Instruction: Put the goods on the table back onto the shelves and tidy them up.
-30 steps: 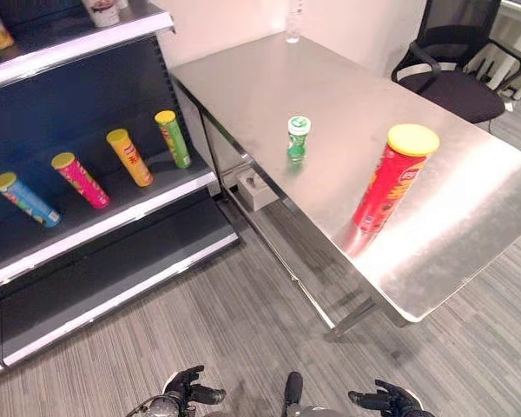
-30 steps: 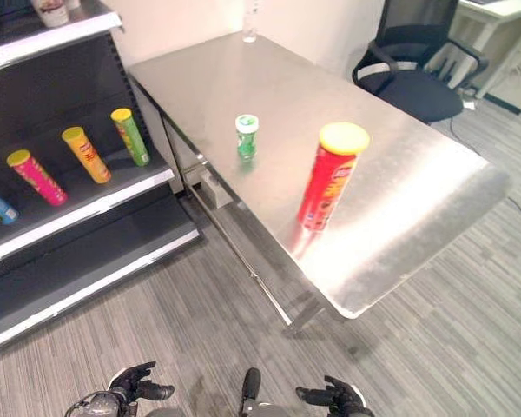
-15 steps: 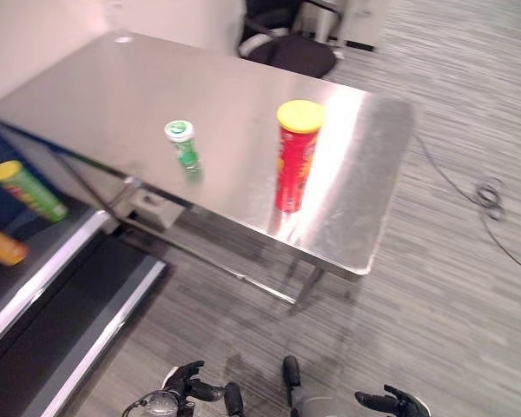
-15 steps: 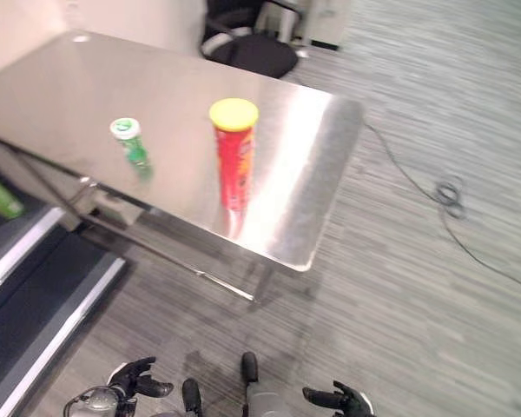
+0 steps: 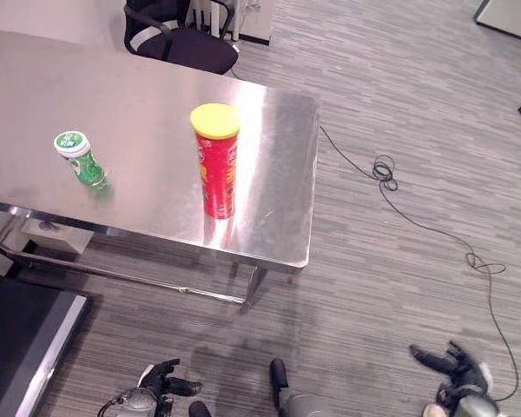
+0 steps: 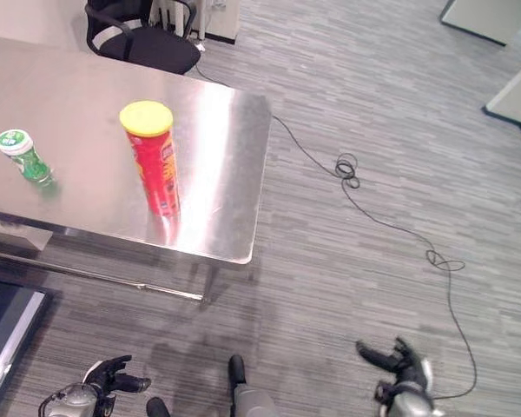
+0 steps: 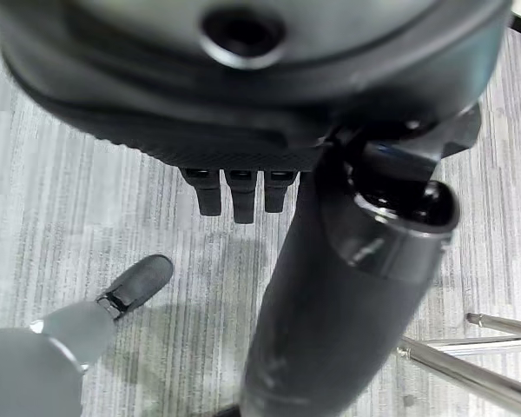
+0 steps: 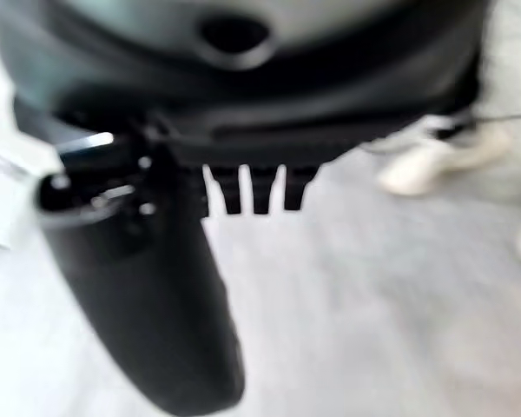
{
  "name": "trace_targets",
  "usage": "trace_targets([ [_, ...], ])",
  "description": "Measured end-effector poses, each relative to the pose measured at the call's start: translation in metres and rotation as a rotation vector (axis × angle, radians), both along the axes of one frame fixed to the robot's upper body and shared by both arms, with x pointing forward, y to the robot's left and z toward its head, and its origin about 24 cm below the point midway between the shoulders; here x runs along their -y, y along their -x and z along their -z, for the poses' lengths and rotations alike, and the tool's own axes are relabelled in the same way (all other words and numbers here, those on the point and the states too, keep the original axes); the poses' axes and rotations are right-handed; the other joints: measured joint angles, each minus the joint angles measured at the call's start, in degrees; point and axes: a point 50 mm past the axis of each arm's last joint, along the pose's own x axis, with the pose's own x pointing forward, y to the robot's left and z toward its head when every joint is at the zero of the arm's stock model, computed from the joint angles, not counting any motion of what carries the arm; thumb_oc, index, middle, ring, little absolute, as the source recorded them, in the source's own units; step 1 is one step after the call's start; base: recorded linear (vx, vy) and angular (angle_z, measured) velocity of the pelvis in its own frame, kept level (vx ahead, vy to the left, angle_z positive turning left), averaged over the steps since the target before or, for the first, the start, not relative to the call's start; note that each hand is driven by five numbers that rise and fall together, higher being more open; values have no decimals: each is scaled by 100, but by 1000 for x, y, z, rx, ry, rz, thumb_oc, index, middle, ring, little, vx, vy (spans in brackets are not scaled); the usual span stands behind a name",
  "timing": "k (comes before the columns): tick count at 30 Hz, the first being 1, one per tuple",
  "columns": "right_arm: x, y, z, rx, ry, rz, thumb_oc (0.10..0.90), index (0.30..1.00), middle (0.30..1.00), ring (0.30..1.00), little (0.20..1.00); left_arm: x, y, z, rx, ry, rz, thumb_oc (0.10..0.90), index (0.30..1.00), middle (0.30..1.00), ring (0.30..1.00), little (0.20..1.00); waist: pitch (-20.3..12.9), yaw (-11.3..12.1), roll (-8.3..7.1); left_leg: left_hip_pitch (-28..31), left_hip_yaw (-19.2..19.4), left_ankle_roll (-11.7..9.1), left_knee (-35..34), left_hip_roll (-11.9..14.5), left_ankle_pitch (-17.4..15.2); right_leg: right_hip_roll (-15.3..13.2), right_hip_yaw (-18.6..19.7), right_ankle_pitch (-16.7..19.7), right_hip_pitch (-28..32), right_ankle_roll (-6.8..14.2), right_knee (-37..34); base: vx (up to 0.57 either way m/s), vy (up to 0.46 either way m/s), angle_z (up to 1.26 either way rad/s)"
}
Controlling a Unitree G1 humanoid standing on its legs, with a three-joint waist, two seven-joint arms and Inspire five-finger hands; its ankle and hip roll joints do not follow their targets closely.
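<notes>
A tall red can with a yellow lid (image 5: 215, 161) stands upright near the right end of the steel table (image 5: 278, 217). A small green bottle with a white cap (image 5: 81, 160) stands on the table to its left. My left hand (image 5: 161, 383) hangs low near the floor at the lower left, fingers relaxed and holding nothing. My right hand (image 5: 449, 364) hangs low at the lower right, fingers spread and empty. In the left wrist view the thumb (image 7: 347, 287) and fingers (image 7: 234, 189) point down at the floor.
A black office chair (image 5: 178, 39) stands behind the table. A thin black cable (image 5: 391, 178) runs across the grey floor to the right of the table. A dark shelf base (image 5: 17, 339) lies at the lower left. A person's white shoes (image 8: 434, 165) appear in the right wrist view.
The camera has swung right: the shelf and its cans have left the picture and more open floor shows. The can and bottle stand where they were on the table. My right hand sits further right.
</notes>
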Motion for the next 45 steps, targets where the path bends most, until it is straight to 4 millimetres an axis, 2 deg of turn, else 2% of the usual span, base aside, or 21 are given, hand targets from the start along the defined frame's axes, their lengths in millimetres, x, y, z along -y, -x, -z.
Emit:
trace_targets([
  [1,14,-6,-29,83,93,9,800,900,900,900,900,3,5,3,-11,6,-12,800,900,900,900,900,-45,-8,66,-14,-31,-25,-2,-31,-37,-57,-17,-239,50,-158,-1,59,-21,13],
  [5,35,-15,-84,227,270,47,800,900,900,900,900,15,18,10,-44,23,-26,800,900,900,900,900,-207,-56,262,-115,-310,-70,-1,49,-6,4,-189,-300,70,-158,-2,54,-25,25],
  [6,34,-20,-110,319,349,34,800,900,900,900,900,23,25,14,-65,32,-18,800,900,900,900,900,-273,-19,357,-146,-375,-127,0,87,36,36,-246,-306,67,-167,-2,84,-37,25],
  [10,27,-26,-152,399,504,-54,800,900,900,900,900,40,38,20,-107,55,31,800,900,900,900,900,-375,104,484,-167,-689,-159,-1,137,65,56,-515,-373,215,-232,-1,90,-62,35],
  [11,23,-29,-163,425,540,-82,800,900,900,900,900,41,39,21,-109,63,36,800,900,900,900,900,-389,163,504,-163,-750,-161,0,143,68,56,-574,-386,254,-229,-1,54,-46,50],
  [12,14,-33,-186,498,600,-132,800,900,900,900,900,43,38,21,-109,72,45,800,900,900,900,900,-419,241,553,-187,-913,-165,0,146,94,45,-738,-422,318,-242,-1,70,-48,50],
  [16,-14,-47,-236,710,695,-286,800,900,900,900,900,43,40,21,-106,69,56,800,900,900,900,900,-512,545,647,-213,-1074,-196,1,155,162,43,-900,-469,386,-284,0,45,-45,29],
  [17,-22,-51,-248,781,694,-327,800,900,900,900,900,43,40,21,-107,68,57,800,900,900,900,900,-521,562,662,-214,-1147,-198,2,155,172,39,-973,-476,436,-277,1,41,-43,38],
  [21,-47,-71,-277,930,646,-510,800,900,900,900,900,37,49,21,-117,55,67,800,900,900,900,900,-549,714,622,-172,-1302,-194,10,156,217,44,-1103,-519,572,-260,1,36,-65,27],
  [22,-63,-81,-283,941,633,-623,800,900,900,900,900,38,47,21,-108,60,68,800,900,900,900,900,-550,743,620,-149,-1330,-196,29,148,221,45,-1131,-516,579,-263,2,18,-34,7],
  [26,-111,-94,-279,969,505,-952,800,900,900,900,900,39,41,19,-82,74,89,800,900,900,900,900,-559,876,608,-144,-1529,-198,26,147,238,37,-1270,-535,716,-248,1,12,-25,24],
  [28,-120,-97,-275,954,484,-1014,800,900,900,900,900,38,40,19,-78,72,90,800,900,900,900,900,-557,930,587,-168,-1602,-214,14,132,255,25,-1287,-550,728,-242,1,3,-24,24],
  [29,-124,-101,-268,945,418,-1044,800,900,900,900,900,37,43,19,-82,71,87,800,900,900,900,900,-559,1045,570,-216,-1608,-214,2,124,252,-6,-1287,-576,732,-234,1,3,-24,14],
  [33,-126,-108,-253,894,329,-1074,800,900,900,900,900,38,43,19,-73,83,89,800,900,900,900,900,-560,1136,563,-277,-1761,-203,3,66,264,-50,-1421,-629,762,-267,1,-6,-20,19],
  [37,-135,-119,-228,753,253,-1126,800,900,900,900,900,38,40,18,-63,85,86,800,900,900,900,900,-559,1213,548,-330,-1839,-192,4,43,272,-67,-1503,-624,760,-274,1,-1,-7,10],
  [41,-136,-121,-222,728,244,-1130,800,900,900,900,900,38,40,18,-60,89,78,800,900,900,900,900,-562,1251,553,-363,-1962,-194,29,24,314,-65,-1615,-626,771,-275,2,2,-2,19],
  [45,-127,-124,-214,684,257,-1092,800,900,900,900,900,38,39,17,-55,94,64,800,900,900,900,900,-560,1315,554,-364,-2111,-197,28,-10,322,-97,-1728,-644,839,-276,2,-3,1,19],
])
